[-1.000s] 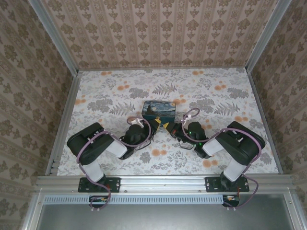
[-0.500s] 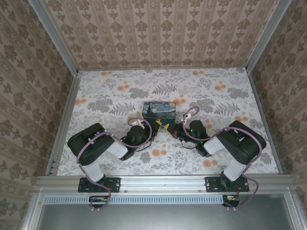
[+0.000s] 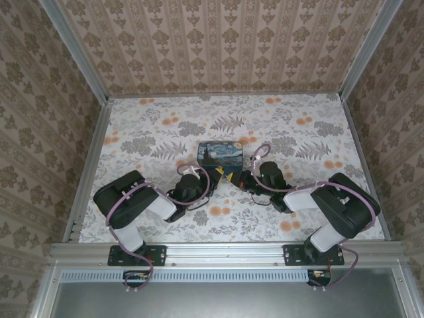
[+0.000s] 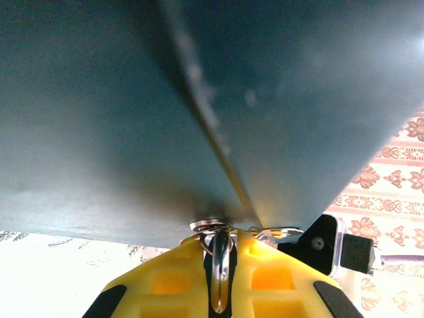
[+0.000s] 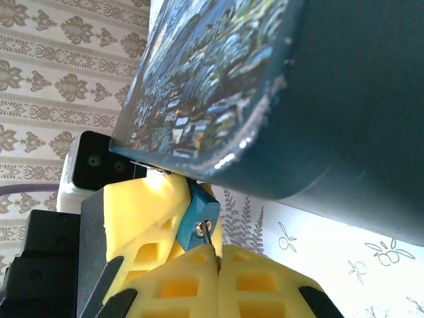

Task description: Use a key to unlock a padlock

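The small blue-bodied padlock (image 5: 199, 211) hangs at the front of the starry-night box (image 5: 218, 79), under its lid edge. My left gripper (image 4: 222, 244) is shut on the padlock (image 4: 222, 265), whose shiny metal shows between the yellow fingers (image 5: 142, 212). My right gripper (image 5: 217, 255) is shut on the thin key (image 5: 209, 233), and the key's tip sits in the keyhole on the padlock's underside. In the top view both grippers meet just in front of the box (image 3: 220, 152), the left gripper (image 3: 217, 173) and the right gripper (image 3: 236, 177) nearly touching.
The box stands mid-table on the floral cloth (image 3: 159, 132). Patterned walls (image 3: 218, 46) enclose the table on three sides. Both arms are folded low near the front rail (image 3: 225, 252). The right gripper's black body (image 4: 324, 242) shows beside the left fingers.
The right arm's elbow has swung outward to the right and its wrist has shifted slightly, still at the padlock. The left arm and the box have not moved.
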Robot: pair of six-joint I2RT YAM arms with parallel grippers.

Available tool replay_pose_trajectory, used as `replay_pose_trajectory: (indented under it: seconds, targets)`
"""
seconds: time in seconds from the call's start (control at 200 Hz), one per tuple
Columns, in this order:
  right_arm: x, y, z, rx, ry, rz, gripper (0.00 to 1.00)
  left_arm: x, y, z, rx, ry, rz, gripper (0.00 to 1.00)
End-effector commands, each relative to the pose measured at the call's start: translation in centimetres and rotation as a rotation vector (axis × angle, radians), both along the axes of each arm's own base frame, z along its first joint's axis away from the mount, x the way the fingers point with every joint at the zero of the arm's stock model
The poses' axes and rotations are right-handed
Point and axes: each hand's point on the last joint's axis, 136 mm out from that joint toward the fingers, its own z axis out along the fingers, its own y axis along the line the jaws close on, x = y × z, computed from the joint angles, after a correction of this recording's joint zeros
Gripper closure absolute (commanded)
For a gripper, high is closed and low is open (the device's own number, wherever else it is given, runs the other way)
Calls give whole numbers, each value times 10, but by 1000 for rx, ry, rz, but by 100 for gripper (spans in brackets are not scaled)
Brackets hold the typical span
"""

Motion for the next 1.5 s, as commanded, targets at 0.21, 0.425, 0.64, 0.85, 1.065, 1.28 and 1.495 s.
replay_pose_trajectory:
  seconds: [0.21,0.425,0.64,0.85,1.065,1.28,1.495]
  targets:
    - [27,19,42,303,-42,-67,100,-71,-53,47,-146,-52,-365,100]
    - [27,31,49,292,-44,-13,100,-82,-60,46,-153,-40,-411,100]
    - [17,17,33,150,-53,1,100,-91,-56,50,-151,-57,-446,100]
    - [8,11,27,120,-80,28,100,-99,-49,44,-121,-56,-461,100]
    - [-1,10,22,121,-91,52,100,-104,-40,42,-120,-57,-453,100]
    - [-8,8,20,108,-106,78,100,-107,-41,43,-125,-59,-468,100]
    - [-11,6,18,102,-109,78,100,-109,-41,45,-132,-68,-470,100]
